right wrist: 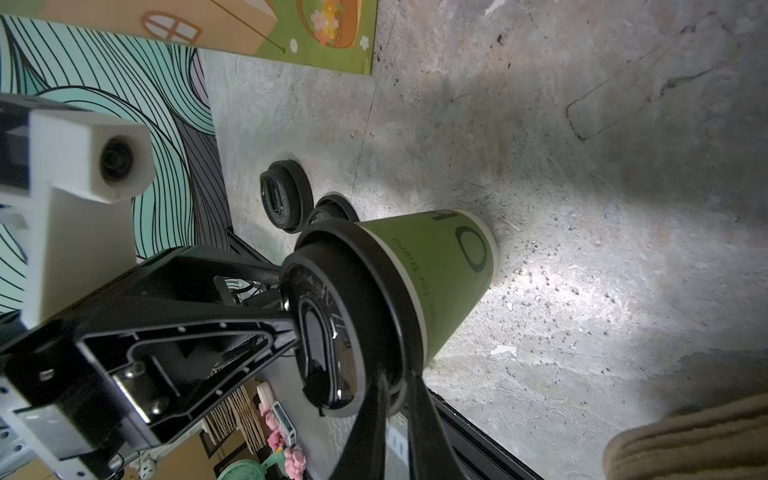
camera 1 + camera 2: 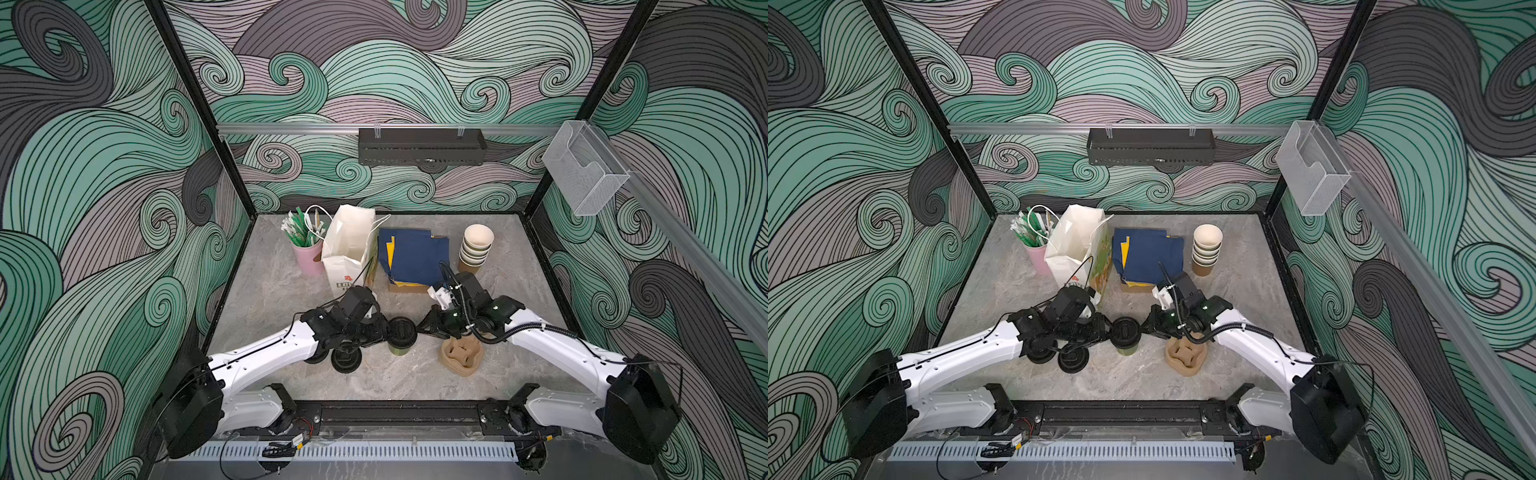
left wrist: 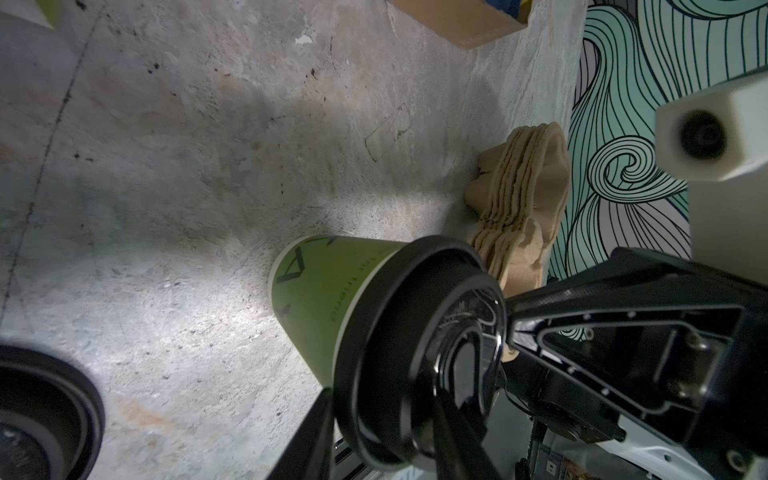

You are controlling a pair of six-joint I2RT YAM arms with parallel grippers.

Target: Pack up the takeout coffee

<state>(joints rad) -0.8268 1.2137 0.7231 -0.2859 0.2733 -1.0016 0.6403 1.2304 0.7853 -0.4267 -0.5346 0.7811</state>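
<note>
Both top views show the cup [image 2: 400, 348] upright on the bench [image 2: 266, 299] between left hand [image 2: 384, 331] and right hand [image 2: 423, 328]. Only the left wrist view shows the left fingers [image 3: 309, 436] part open at the cup's lid [image 3: 399, 332]. The right wrist view shows the right fingers [image 1: 430, 428] nearly together at the rim, grip unclear.

Swirling teal, grey and mauve wave patterns cover the walls [image 2: 104, 166] all round me; black frame posts [image 2: 199, 104] mark the corners; the floor I work on is a grey marbled tabletop [image 2: 266, 299]; an aluminium rail [image 2: 291, 129] on the back wall carries a black slotted tray [image 2: 422, 145]; a clear plastic holder [image 2: 582, 174] hangs on the right wall.
</note>
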